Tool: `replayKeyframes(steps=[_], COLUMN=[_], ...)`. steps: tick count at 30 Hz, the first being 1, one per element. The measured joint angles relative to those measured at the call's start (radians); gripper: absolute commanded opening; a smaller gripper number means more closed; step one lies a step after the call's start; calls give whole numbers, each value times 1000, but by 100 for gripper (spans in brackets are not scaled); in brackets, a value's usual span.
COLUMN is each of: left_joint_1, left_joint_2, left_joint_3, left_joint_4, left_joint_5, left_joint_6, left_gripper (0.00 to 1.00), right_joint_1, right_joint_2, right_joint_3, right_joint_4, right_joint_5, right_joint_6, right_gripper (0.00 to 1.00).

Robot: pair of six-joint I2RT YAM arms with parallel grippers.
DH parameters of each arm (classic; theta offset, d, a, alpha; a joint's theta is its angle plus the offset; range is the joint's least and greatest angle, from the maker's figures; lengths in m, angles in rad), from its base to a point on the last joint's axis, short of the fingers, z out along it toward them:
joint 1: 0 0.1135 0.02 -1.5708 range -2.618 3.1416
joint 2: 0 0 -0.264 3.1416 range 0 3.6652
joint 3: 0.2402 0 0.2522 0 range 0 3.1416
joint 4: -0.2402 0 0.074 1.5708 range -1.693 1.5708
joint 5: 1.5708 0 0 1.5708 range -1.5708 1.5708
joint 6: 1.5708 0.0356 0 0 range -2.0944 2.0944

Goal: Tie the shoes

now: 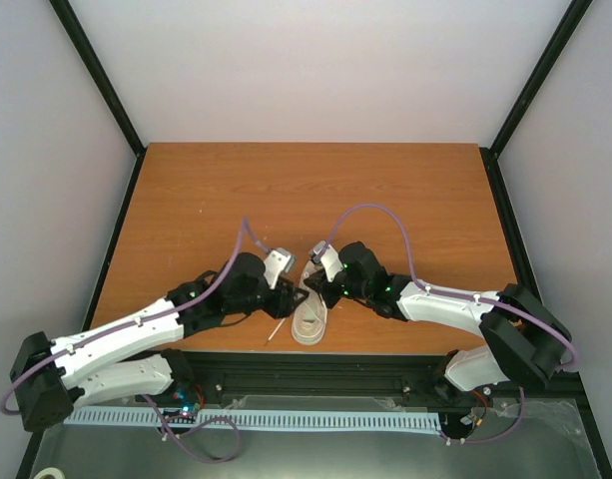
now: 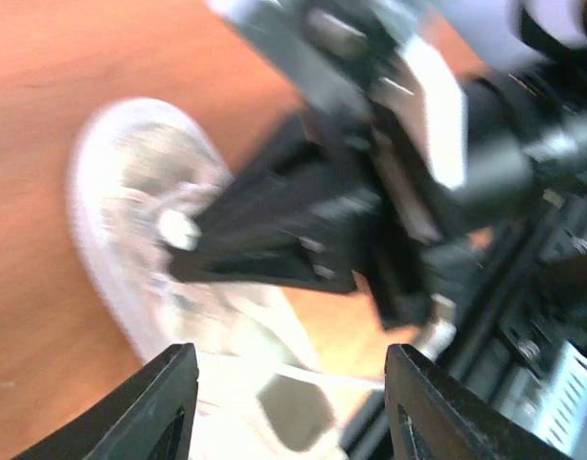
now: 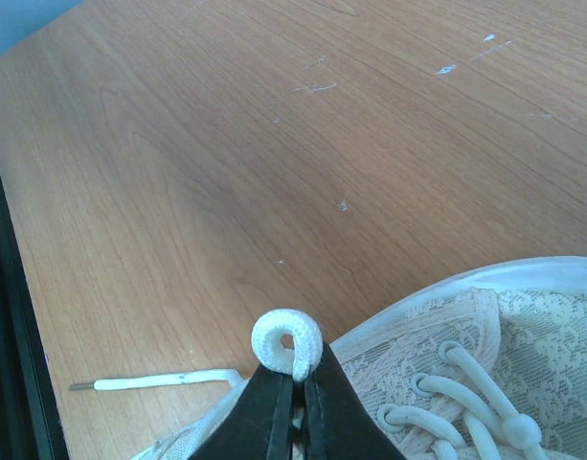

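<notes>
Right wrist view shows the cream sneaker [image 3: 485, 335] at the near edge of the surface [image 3: 226, 144], between both arms; the right hand [image 3: 295, 388] is clenched on a white lace loop [image 3: 287, 342], a loose lace end [image 3: 159, 381] lies alongside, and the left hand [image 2: 288, 383] hangs over the sneaker, fingers spread, released

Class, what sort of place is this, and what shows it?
Probably a robotics lab cell: a wooden table enclosed by white panels on a black frame, with left arm and right arm mounted at its near edge.
</notes>
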Motion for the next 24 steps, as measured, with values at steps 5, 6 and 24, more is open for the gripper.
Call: replayKeyframes(steps=[5, 6, 24], left_joint_1=[138, 164, 226], left_joint_2=[-2, 3, 216], left_joint_3=[0, 0, 26], left_joint_4=[0, 6, 158], left_joint_5=[-5, 6, 137], left_joint_6=[-53, -66, -198], left_gripper=[49, 49, 35], right_joint_1=[0, 0, -1], right_joint_2=[0, 0, 0], right_joint_3=[0, 0, 0], right_joint_4=[0, 0, 6], right_joint_5=[0, -1, -4], right_joint_6=[0, 0, -1], right_gripper=[3, 3, 3])
